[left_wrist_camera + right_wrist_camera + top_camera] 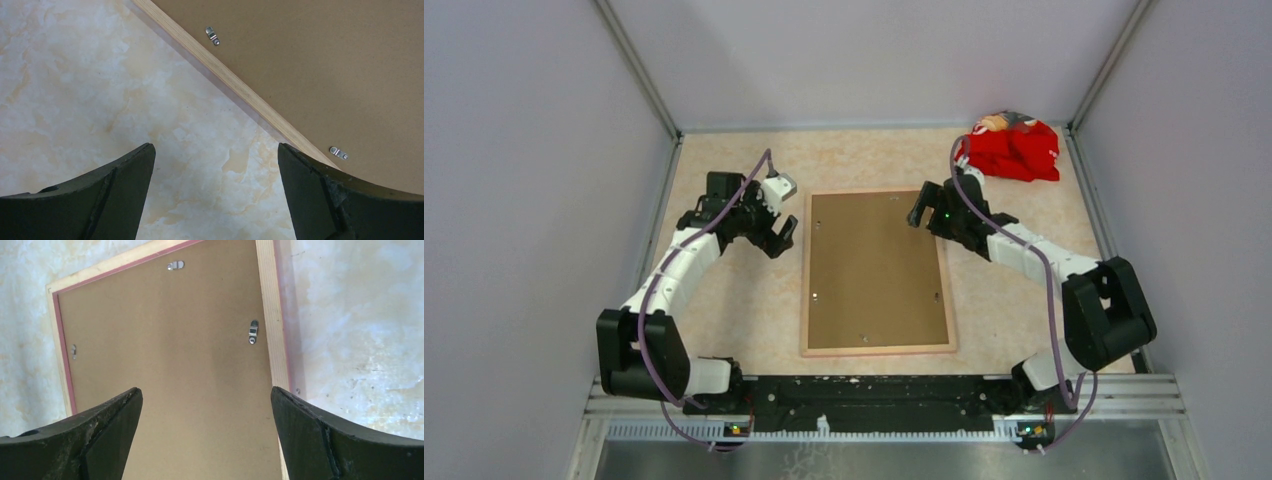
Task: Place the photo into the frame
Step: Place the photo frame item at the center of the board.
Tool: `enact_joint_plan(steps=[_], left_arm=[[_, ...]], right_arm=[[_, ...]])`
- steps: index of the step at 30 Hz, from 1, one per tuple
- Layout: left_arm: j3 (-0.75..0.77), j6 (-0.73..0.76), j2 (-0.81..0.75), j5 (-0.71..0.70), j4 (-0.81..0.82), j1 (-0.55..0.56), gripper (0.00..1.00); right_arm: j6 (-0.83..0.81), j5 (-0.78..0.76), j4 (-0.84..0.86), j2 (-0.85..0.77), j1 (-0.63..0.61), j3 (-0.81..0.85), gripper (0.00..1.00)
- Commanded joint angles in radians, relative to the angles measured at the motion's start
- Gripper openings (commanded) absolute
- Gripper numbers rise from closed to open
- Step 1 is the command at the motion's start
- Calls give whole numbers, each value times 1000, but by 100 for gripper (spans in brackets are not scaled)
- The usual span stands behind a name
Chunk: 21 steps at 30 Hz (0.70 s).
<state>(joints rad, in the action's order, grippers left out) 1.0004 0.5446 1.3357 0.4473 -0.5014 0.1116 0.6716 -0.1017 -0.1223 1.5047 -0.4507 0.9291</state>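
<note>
Jaws gape; frame (879, 349) lies back-up, lengthwise near-to-far.

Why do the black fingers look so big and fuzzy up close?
Left wrist: the left hand is right by the lens, so its fingers blur; the frame edge is sharp. Right wrist: same for the right hand; the clips look crisp. Top view: soft even light, faint shadows.

Even, soft overhead light, faint shadows, no glare, sharp focus throughout

No text, label, brand or number can be read anywhere.
</note>
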Motion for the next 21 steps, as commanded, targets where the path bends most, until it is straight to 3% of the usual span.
enact_joint_plan(steps=[1,8,11,14,16,18,21], left_arm=[[3,-12,15,-4,-3,-6,98],[-9,-4,32,4,-9,-6,98],[-9,-3,57,15,-18,-6,98],[-4,4,85,36,-35,-6,97],[-3,23,104,59,-51,-6,95],[-7,28,125,79,-59,-6,92],[-19,32,154,105,-55,-6,89]], right_arm=[[-61,-64,-51,-69,-24,61,99],[-80,-27,-142,-145,-38,171,99],[76,1,-96,-219,-21,143,99],[41,272,92,-279,5,-12,99],[116,358,271,-292,1,-128,99],[112,319,296,-275,-68,-153,97],[68,205,242,-237,-208,-123,86]])
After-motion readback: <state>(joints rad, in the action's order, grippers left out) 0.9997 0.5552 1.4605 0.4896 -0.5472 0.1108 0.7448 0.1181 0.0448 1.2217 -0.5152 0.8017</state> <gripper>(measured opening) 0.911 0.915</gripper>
